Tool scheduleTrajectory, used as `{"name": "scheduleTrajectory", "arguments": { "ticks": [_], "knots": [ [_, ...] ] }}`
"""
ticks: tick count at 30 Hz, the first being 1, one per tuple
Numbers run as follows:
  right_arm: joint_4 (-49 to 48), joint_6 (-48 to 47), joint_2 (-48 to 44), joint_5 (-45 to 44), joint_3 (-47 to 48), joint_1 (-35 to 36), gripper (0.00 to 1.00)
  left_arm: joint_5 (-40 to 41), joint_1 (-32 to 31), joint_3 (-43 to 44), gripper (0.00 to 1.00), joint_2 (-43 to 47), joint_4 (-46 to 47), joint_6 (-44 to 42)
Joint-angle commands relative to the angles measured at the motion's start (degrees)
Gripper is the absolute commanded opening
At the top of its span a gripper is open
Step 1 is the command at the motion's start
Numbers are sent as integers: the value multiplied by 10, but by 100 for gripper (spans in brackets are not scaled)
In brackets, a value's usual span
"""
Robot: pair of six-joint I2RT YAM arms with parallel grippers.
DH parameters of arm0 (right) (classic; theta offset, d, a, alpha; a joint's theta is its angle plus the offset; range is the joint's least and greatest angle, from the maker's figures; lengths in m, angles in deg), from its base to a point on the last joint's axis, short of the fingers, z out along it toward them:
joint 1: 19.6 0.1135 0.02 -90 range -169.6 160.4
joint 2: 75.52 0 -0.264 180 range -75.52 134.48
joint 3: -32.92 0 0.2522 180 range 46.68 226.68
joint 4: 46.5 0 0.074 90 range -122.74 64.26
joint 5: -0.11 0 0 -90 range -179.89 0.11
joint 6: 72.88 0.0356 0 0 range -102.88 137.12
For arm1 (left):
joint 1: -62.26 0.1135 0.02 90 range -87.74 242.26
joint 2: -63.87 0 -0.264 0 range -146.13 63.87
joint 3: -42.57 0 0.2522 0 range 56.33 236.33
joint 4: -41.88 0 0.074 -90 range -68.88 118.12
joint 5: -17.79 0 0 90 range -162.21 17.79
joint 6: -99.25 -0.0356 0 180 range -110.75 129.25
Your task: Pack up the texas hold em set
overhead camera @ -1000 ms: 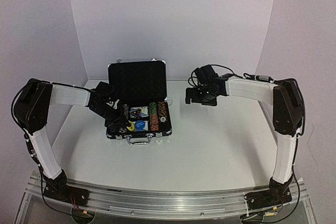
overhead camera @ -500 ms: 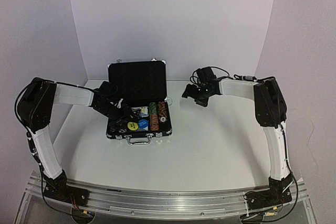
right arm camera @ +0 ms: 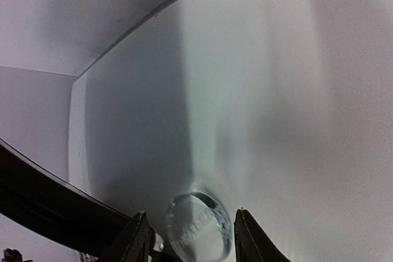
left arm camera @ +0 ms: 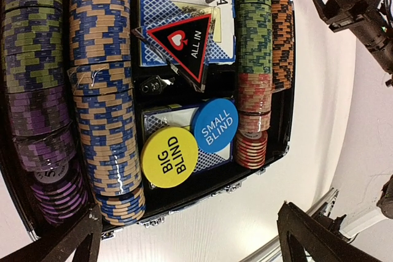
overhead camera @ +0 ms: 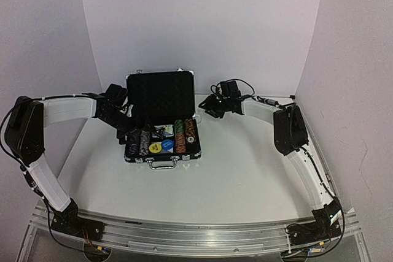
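The left gripper hangs over the left side of the case, its two fingers wide apart and holding nothing. The case sits left of the middle of the table, a little toward the far side, with the lid standing upright and the handle on the near side. Inside it, from the left, are rows of striped chips, then the blue card decks with the black triangular marker lying on the far deck, and the yellow button and blue button on the near one; more chips fill the right side. At the right end of the lid the right gripper seems to be closing on a clear round disc, and I think it belongs to the set. The disc is probably light, stiff and slippery, so it needs a hold across its edge. The full case will surely be heavy. The lid is stiff and hinged, so it is better to push it at the top rim. To lift the case, take it by the handle.
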Motion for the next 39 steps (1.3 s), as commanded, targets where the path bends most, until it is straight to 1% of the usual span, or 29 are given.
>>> {"name": "scheduleTrajectory", "arguments": {
  "ticks": [1,6,12,15,17,20,22,26,32,39],
  "knots": [
    [-69,73,55,72,61,2,40,16,1,15,100,26,-16,-8],
    [-90,104,81,88,65,4,38,14,1,17,100,18,-18,-11],
    [-90,102,84,92,59,6,34,4,1,14,100,7,-9,-12],
    [-87,84,70,71,48,8,34,1,1,14,100,5,-8,-11],
    [-72,53,62,56,42,9,35,3,1,15,100,8,-8,-10],
    [13,-27,72,51,71,20,36,8,1,13,100,10,-11,-8],
    [65,-80,72,52,72,28,35,8,1,12,100,10,-13,-7],
    [95,-125,46,44,14,32,25,10,0,11,100,11,-12,-5],
    [168,-202,24,17,-5,43,22,7,1,7,100,10,-11,-4],
    [243,-336,-59,-85,-98,69,21,11,1,-12,100,28,-7,-5]
  ]
}}
